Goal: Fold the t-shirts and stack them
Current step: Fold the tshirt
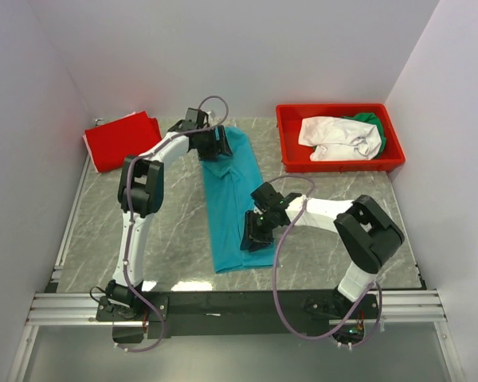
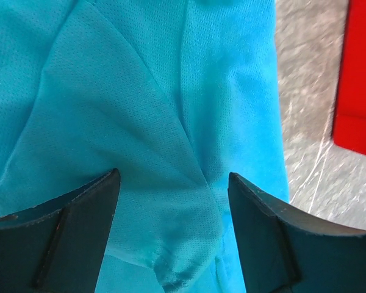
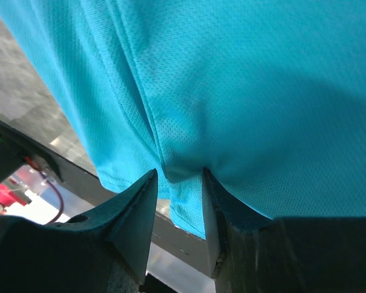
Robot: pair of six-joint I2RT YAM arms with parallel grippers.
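The teal t-shirt lies on the marble table, folded into a long narrow strip. My left gripper hovers low over its far end, jaws wide open with bunched teal cloth between them. My right gripper is at the strip's near right edge. Its jaws are narrowed around a fold of the hem, with a gap still showing, and the right finger lies over the cloth. The red t-shirt lies folded at the far left. The white t-shirt and green t-shirt lie crumpled in the bin.
The red plastic bin stands at the far right corner. White walls enclose the table on three sides. The table's front rail runs just beyond the shirt's near hem. A red surface shows at the right of the left wrist view.
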